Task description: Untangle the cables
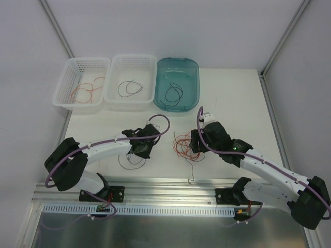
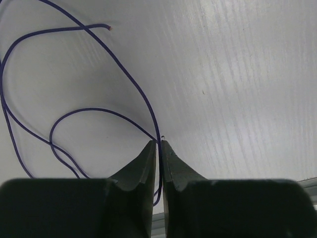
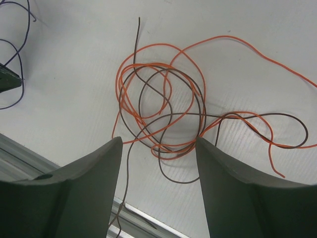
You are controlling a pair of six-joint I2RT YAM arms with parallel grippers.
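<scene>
Tangle (image 3: 166,116) of red-orange and dark brown wires lies on the white surface (image 1: 232,98), its loops crossing over one another and one dark tail trailing off its near side. Right claw (image 3: 158,142) hangs over the tangle's right edge, spread wide with one finger to each side of the knot and nothing gripped. Cannot tell whether the tips touch the wires. Left of the tangle and apart from it, a lone dark wire (image 2: 143,99) curls in loose loops on the surface. Left claw (image 2: 158,144) is pinched narrow on this wire, and the strand runs through the slit between its fingers. Three bins sit in a row beyond the tangle. The teal tub (image 1: 178,61) is straight beyond it and holds a dark loop (image 1: 173,93). The middle basket (image 1: 134,57) is beyond and to the left, with a black wire (image 1: 130,87) inside. The end basket (image 1: 88,61) is farther left again — a red wire (image 1: 85,93) curled in it.
</scene>
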